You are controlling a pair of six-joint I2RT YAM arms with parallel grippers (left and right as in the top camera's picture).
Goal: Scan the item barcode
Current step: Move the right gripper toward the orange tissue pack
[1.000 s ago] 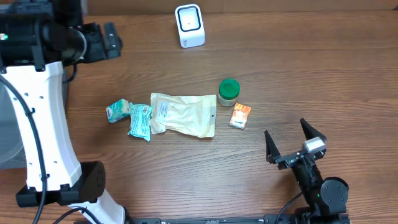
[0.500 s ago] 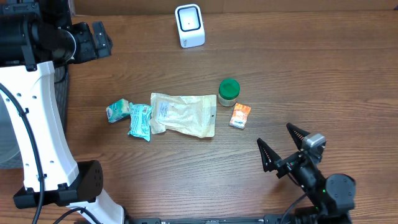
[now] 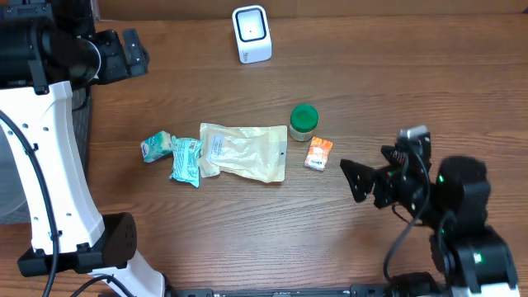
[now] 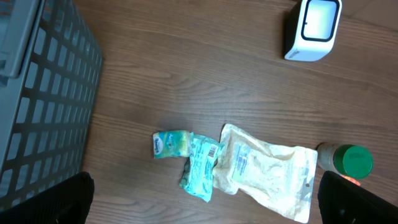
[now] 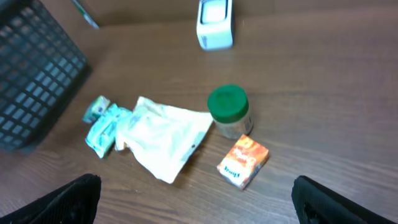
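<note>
Orange packet [image 3: 318,153] was seen lying on the surface [image 3: 412,82] just beside the green-lidded jar [image 3: 304,120], near the right gripper [image 3: 369,175], its jaws spread wide and empty. The jar could be toppled if the packet were approached carelessly.

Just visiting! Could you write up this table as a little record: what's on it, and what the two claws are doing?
scanner: white, at the far edge of the table
jar: green lid, upright, right of the pouch
orange packet: beside the jar, nearer side
pouch: beige, flat, centre
teal packets: two, left of the pouch
left claw: open, empty, far left
right claw: open, empty, right of the orange packet
</note>
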